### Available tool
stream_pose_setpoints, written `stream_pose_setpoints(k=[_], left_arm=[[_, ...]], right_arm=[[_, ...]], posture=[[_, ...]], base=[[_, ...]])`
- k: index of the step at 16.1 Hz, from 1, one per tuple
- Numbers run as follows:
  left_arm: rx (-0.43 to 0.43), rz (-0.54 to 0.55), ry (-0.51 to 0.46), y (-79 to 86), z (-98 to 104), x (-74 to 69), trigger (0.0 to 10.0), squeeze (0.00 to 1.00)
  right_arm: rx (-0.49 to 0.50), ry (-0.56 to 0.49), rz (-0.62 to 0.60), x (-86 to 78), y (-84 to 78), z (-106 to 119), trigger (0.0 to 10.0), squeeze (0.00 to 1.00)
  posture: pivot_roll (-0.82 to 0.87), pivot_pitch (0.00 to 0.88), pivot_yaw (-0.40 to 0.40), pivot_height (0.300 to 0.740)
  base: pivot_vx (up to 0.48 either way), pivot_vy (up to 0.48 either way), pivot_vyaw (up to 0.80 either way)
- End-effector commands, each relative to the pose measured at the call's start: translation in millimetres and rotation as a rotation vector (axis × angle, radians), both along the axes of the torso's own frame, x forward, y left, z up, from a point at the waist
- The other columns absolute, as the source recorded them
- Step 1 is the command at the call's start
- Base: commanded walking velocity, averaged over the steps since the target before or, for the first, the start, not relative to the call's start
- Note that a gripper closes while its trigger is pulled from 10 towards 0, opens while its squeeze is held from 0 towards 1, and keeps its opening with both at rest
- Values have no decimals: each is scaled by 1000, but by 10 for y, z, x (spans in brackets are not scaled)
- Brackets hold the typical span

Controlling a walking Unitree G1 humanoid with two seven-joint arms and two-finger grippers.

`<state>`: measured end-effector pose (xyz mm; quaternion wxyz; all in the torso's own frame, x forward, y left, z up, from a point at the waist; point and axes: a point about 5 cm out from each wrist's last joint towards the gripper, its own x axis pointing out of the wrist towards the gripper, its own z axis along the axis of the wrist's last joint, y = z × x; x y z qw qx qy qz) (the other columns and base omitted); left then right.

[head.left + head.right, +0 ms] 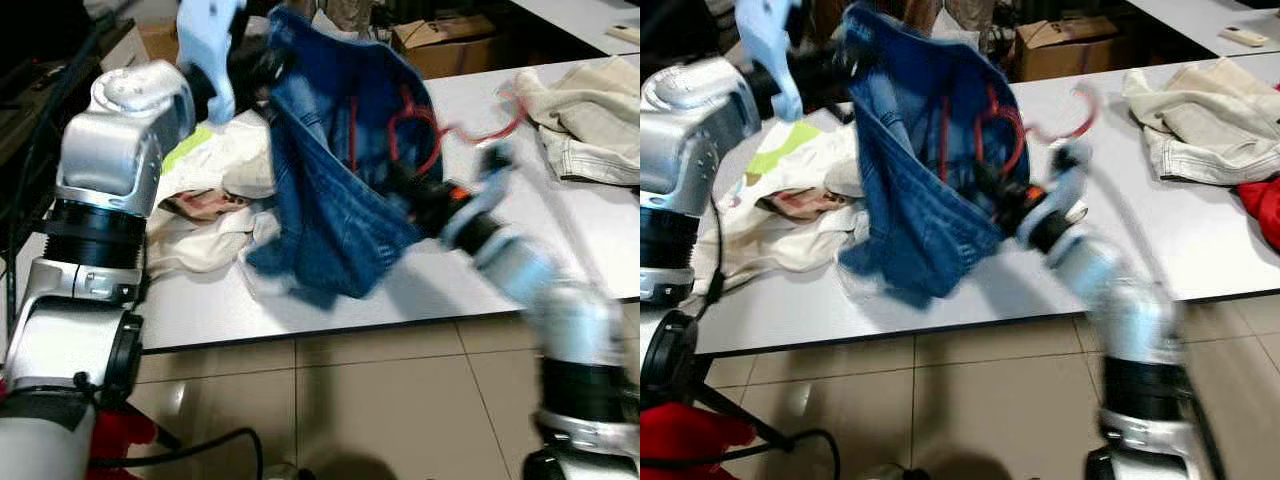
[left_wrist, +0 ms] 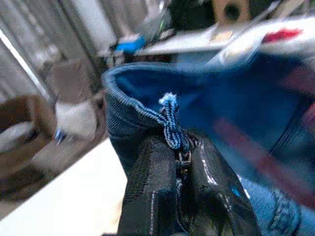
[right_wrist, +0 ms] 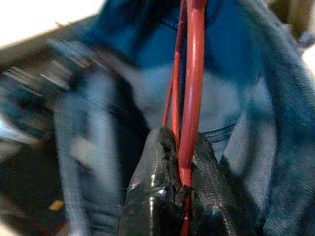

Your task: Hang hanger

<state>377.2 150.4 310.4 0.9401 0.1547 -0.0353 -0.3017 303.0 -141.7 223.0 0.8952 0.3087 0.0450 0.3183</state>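
Head views: blue denim garment (image 1: 330,200) held up over white table (image 1: 560,240), red hanger (image 1: 425,125) tucked inside it. Left wrist view: left gripper (image 2: 183,162) pinched tight on the garment's hem. Right wrist view: right gripper (image 3: 182,189) clamped on the red hanger's wire, denim behind.

arms (image 1: 115,130): silver shells | joints: black rings | fingers (image 2: 162,196): black

White table (image 1: 600,250) over tiled floor (image 1: 400,400)
Cream and white clothes pile (image 1: 215,200) on the left part; beige garment (image 1: 580,125) far right; red cloth (image 1: 1265,205) at right edge
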Motion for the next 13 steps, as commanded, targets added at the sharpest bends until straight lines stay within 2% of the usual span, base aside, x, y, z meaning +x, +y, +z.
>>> stream_pose_setpoints(k=[1, 2, 3, 5, 7, 8, 9, 10, 12, 13], left_arm=[[80, 97, 50, 179, -227, 56, 0, 0], [86, 109, 86, 205, -337, 64, 0, 0], [78, 136, 182, 276, -631, 68, 0, 0], [111, 162, 308, 346, -1077, 25, 0, 0], [121, 151, 386, 344, -1372, -55, 0, 0], [114, 141, 405, 326, -1451, -95, 0, 0], [16, 100, 436, 243, -1597, -199, 353, 0], [-100, 81, 434, 192, -1609, -231, 10000, 0], [-308, 95, 391, 182, -1512, -262, 10000, 0], [-325, 108, 376, 198, -1488, -269, 10000, 0]], right_arm=[[29, -18, 55, -110, 1, 156, 10000, 0], [38, -26, 60, -131, -12, 201, 10000, 0], [72, -49, 74, -182, -29, 314, 10000, 0], [105, -72, 78, -228, -35, 451, 10000, 0], [134, -71, 68, -251, -34, 538, 10000, 0], [136, -72, 65, -257, -29, 558, 10000, 0], [130, -71, 62, -271, -11, 591, 10000, 0], [122, -60, 57, -279, -5, 604, 10000, 0], [77, -40, 27, -259, -4, 578, 10000, 0], [64, -35, 20, -252, -7, 565, 10000, 0]], posture=[[-121, 0, 148, 740], [-121, 0, 148, 740], [-124, 0, 149, 740], [-126, 0, 150, 740], [-138, 0, 154, 740], [-138, 0, 154, 740], [-139, 0, 153, 740], [-142, 0, 146, 740], [-140, 0, 134, 740], [-139, 0, 131, 740]], base=[[0, 0, 0], [0, 0, 0], [0, 0, 0], [0, 0, 0], [0, 0, 0], [0, 0, 0], [0, 0, 0], [0, 0, 0], [0, 0, 0], [0, 0, 0]])
